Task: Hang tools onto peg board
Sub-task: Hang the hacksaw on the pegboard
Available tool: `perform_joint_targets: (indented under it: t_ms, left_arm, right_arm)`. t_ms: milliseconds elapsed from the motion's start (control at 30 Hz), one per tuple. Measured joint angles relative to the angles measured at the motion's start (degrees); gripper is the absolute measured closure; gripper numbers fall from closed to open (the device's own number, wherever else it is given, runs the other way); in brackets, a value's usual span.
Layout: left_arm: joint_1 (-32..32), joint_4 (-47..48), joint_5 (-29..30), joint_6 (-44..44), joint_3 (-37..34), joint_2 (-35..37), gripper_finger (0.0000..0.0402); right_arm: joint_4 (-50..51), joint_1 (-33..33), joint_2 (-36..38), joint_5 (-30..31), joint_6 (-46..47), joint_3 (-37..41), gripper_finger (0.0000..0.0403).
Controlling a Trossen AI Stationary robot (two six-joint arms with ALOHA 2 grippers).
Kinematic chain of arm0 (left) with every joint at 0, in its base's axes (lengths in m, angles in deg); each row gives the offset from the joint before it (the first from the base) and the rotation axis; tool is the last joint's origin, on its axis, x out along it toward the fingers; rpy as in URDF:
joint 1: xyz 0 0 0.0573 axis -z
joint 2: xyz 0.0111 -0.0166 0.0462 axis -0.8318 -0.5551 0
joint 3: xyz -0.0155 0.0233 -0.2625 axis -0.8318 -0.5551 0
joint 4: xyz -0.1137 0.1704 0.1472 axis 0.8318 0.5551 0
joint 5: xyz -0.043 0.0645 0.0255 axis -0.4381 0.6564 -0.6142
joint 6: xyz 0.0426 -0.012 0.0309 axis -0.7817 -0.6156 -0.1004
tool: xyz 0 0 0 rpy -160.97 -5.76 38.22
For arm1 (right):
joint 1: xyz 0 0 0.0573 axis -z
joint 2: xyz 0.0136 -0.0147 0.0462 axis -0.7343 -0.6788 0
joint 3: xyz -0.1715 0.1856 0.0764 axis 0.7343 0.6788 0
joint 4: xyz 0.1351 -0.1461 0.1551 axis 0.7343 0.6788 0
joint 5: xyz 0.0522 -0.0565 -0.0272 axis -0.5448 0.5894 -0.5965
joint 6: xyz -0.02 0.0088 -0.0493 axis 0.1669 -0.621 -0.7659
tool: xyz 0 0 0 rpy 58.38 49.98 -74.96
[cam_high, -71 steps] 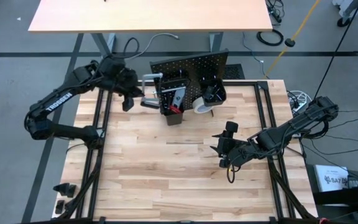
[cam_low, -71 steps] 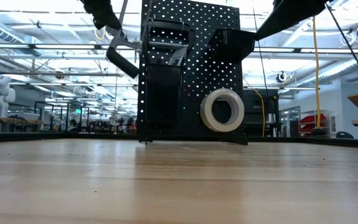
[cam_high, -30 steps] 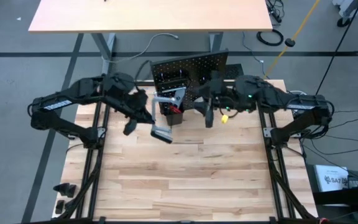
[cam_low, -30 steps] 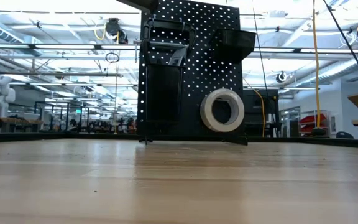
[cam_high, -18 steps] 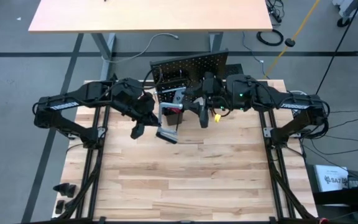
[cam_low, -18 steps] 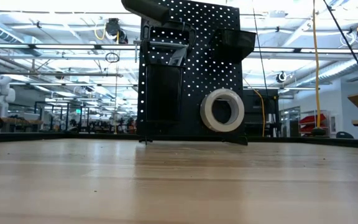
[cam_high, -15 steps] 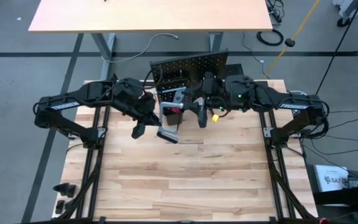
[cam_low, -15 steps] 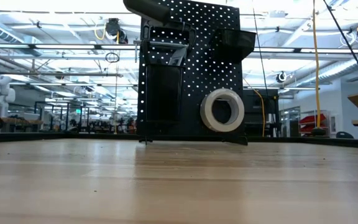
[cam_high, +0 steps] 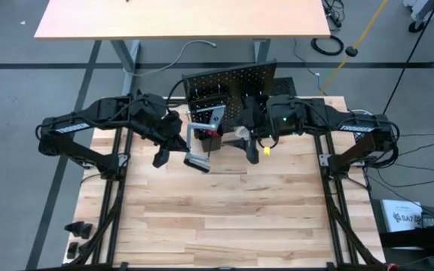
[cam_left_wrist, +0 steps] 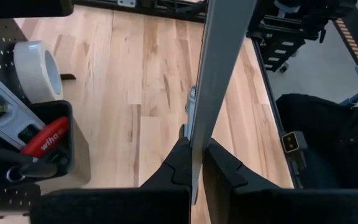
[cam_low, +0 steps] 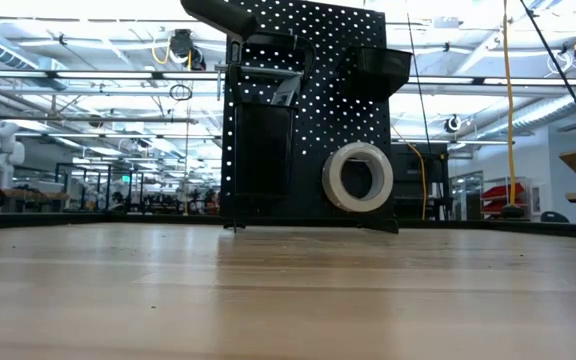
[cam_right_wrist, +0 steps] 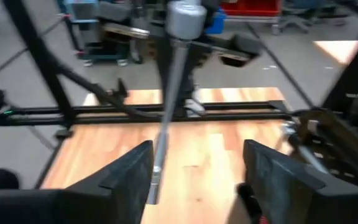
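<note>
Left gripper [cam_left_wrist: 194, 165]: you are pinching the grey bar clamp [cam_left_wrist: 219, 68] by its flat bar, fingers closed tight on it, up off the worktop just in front of the peg board's left half.

Right gripper [cam_right_wrist: 197, 168]: your fingers are standing wide with nothing between them, hovering in front of the peg board's right half and facing the clamp's bar.

Grey bar clamp, from above [cam_high: 196, 147]: it is hanging in the air between the two grippers, not yet on any hook.

Peg board [cam_low: 308, 110]: it is standing upright at the worktop's far edge, near the middle.

White tape roll [cam_low: 358, 177]: it is already hanging low on the board's right side.

Bin [cam_left_wrist: 39, 146]: it is holding the red-handled screwdriver [cam_left_wrist: 45, 135], close beside your clamp.

Risk: you are gripping a thin bar far from its head, so it may swing or slip in a handover.

Risk: both grippers are crowding the board; a nudge could shift it or knock the tape roll loose.
</note>
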Motion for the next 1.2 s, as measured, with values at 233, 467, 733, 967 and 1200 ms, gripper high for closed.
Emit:
perform_joint_targets:
  t_ms: [233, 467, 733, 967, 1200]
  left_arm:
    - [2.06, 0.03, 1.10, -0.11, -0.02, -2.91, 0.0389]
    - [2.91, 0.06, 2.43, -1.07, -0.04, -6.27, 0.0389]
    - [2.93, -0.14, 4.97, 0.21, -0.04, -9.08, 0.0389]
    - [2.89, -0.23, 5.86, 1.19, -0.07, -11.67, 0.0389]
    - [2.87, -0.30, 5.86, 1.15, -0.07, -12.15, 0.0389]
  right_arm:
    - [-1.40, -0.04, 0.00, -2.16, -0.10, 0.00, 0.0113]
    - [-1.13, -0.02, 0.00, -2.13, 2.24, 0.00, 0.0122]
    - [3.66, 0.63, -1.07, -1.83, 6.54, 0.02, 0.0162]
    - [5.03, 0.85, -3.15, -1.81, 6.91, 0.04, 0.0199]
    - [7.66, 0.85, -3.81, -1.58, 6.90, 0.04, 0.0244]
